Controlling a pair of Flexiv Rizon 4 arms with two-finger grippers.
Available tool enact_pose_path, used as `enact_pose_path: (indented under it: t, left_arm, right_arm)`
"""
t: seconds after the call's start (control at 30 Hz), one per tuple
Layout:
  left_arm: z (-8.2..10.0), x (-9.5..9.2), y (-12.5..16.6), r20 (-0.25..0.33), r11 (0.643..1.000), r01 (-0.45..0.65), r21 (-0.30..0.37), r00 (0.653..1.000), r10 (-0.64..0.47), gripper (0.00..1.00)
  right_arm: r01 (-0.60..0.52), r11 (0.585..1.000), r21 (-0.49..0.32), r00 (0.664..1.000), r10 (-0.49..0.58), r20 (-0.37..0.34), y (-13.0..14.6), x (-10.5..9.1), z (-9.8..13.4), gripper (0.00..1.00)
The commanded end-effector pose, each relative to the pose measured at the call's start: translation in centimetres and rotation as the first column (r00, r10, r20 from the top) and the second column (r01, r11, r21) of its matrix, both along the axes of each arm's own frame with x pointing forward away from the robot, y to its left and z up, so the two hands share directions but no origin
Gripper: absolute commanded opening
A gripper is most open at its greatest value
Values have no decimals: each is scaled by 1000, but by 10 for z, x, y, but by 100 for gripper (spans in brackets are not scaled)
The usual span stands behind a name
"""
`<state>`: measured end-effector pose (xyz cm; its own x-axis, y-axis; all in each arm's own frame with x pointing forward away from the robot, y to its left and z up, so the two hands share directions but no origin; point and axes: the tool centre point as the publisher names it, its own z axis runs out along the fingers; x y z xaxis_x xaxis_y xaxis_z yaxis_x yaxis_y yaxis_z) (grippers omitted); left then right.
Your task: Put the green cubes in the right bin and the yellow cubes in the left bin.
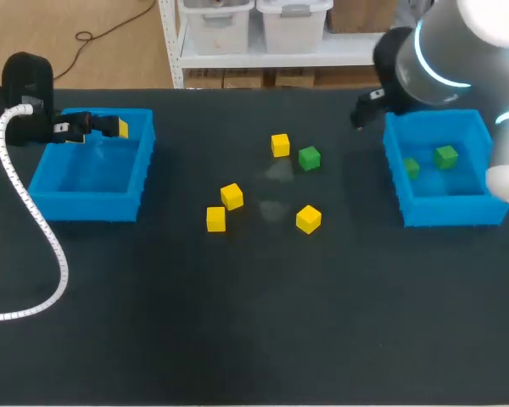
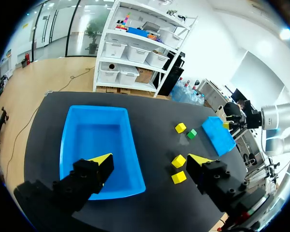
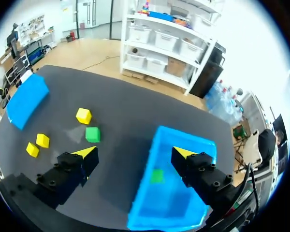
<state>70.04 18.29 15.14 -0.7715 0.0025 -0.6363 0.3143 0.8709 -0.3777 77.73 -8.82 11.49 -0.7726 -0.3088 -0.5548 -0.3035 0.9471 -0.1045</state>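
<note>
Four yellow cubes (image 1: 279, 145) (image 1: 232, 196) (image 1: 215, 219) (image 1: 308, 219) and one green cube (image 1: 309, 158) lie loose on the black table mid-way between the bins. Two green cubes (image 1: 445, 156) (image 1: 411, 168) rest in the right blue bin (image 1: 479, 212); the right wrist view shows one green cube (image 3: 156, 176) there. My right gripper (image 3: 135, 153) hangs open and empty over that bin's left wall. The left blue bin (image 1: 85, 208) shows no cube inside. My left gripper (image 2: 150, 162) is open and empty above the bin's back edge (image 1: 110, 127).
The black table (image 1: 254, 322) stretches wide in front of the cubes and bins. A white ribbed cable (image 1: 42, 237) from my left arm loops over the table's left front. My right arm (image 1: 433, 51) reaches in from the right over the right bin.
</note>
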Motion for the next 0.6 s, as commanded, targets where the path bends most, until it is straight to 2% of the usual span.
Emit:
enact_pose_path:
  t: [0.03, 0.1, 0.2, 0.3, 0.6]
  left_arm:
    - [-1, -1, 2, 7, 1000, 4, -8, 1000, -4, 100]
    - [-1, -1, 2, 7, 1000, 4, -8, 1000, -4, 100]
    - [-1, -1, 2, 7, 1000, 4, -8, 1000, -4, 100]
    - [-1, -1, 2, 7, 1000, 4, -8, 1000, -4, 100]
    - [-1, -1, 2, 7, 1000, 4, -8, 1000, -4, 100]
  right_arm:
    - [-2, 1000, -28, 999, 1, -37, 29, 46, -8, 100]
    - [-9, 1000, -5, 999, 9, -31, 36, 56, -8, 100]
    - [-22, 999, -27, 1000, 21, -11, 45, 64, -9, 100]
    - [-43, 999, -26, 999, 44, 16, 49, 59, -1, 100]
    - [-43, 999, -26, 999, 44, 16, 49, 59, -1, 100]
